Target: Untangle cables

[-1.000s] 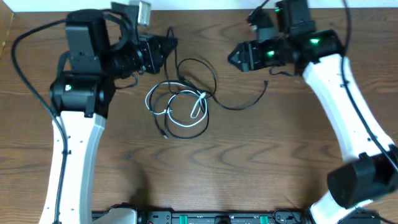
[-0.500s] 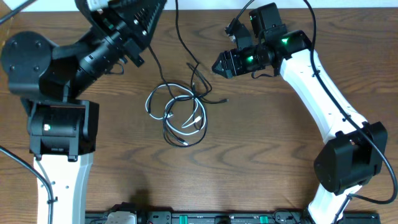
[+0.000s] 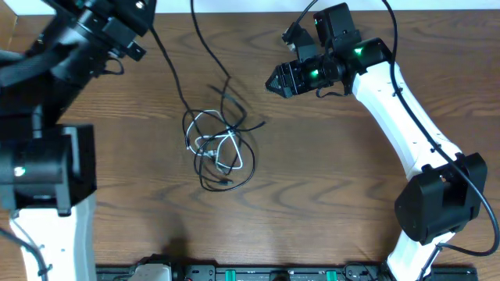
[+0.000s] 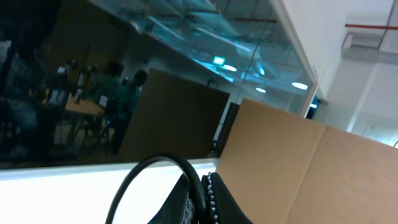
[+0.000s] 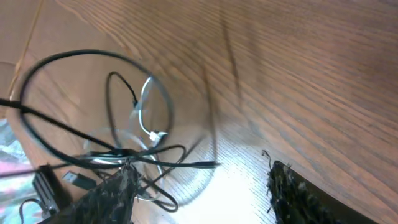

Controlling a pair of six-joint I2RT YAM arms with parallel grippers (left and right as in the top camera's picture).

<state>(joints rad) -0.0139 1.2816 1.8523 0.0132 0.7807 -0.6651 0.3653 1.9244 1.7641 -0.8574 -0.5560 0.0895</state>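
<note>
Lifted left hand (image 4: pixel 208 200) higher since earlier, closed apparently on black cable (image 3: pixel 207 47); dragged cables (image 3: pixel 219 144) tighter, at counter (image 3: pixel 312 195) centre. Holds right hand (image 3: pixel 280 80) open, empty, beside. Should pin loops, pull slowly, avoid cinching.

White arm links (image 3: pixel 406 117), black joint housings (image 3: pixel 437 207), green indicator lights (image 3: pixel 358 53).

The left arm (image 3: pixel 47 156) stands tall at the left edge. Its top leans up into the upper left corner, and the left gripper (image 4: pixel 202 196) is closed tight. The right arm (image 3: pixel 406 117) bends up from the lower right to the top middle, and the right gripper (image 3: pixel 275 81) points left with its fingers (image 5: pixel 115 196) wide apart.
</note>
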